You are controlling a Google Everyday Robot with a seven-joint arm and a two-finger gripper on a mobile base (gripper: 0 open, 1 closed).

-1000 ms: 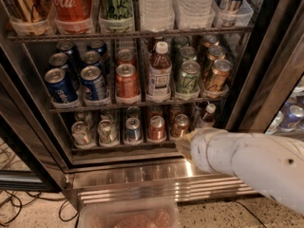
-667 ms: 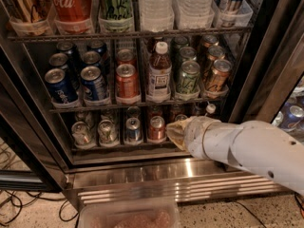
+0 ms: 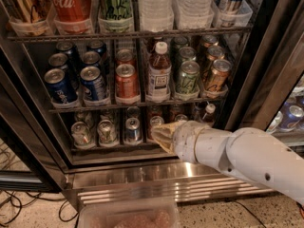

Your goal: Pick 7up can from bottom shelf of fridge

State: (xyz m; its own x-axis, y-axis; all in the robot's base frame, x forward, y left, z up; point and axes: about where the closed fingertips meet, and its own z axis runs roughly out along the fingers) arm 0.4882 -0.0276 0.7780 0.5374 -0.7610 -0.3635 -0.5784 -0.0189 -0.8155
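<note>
Shifted the gripper [image 3: 164, 136] leftward since a second ago, from the right part of the bottom shelf [image 3: 118, 147] toward its middle, with the white arm [image 3: 247, 153] reaching in behind it from the right. Starting at the left of that shelf: finds two pale cans in the first lanes and takes the whiter second one for the 7up can [image 3: 107, 131], upright and untouched, kept in line by clear dividers. Passes next a blue-and-silver can [image 3: 132, 129], then a copper-red can [image 3: 156, 122] partly hidden behind the gripper. Cannot tell whether the gripper is open or closed. Holds low over the fridge [image 3: 142, 175] steel base, probably so as to enter level with the cans. Ends at a small bottle [image 3: 207, 112] on the right.
</note>
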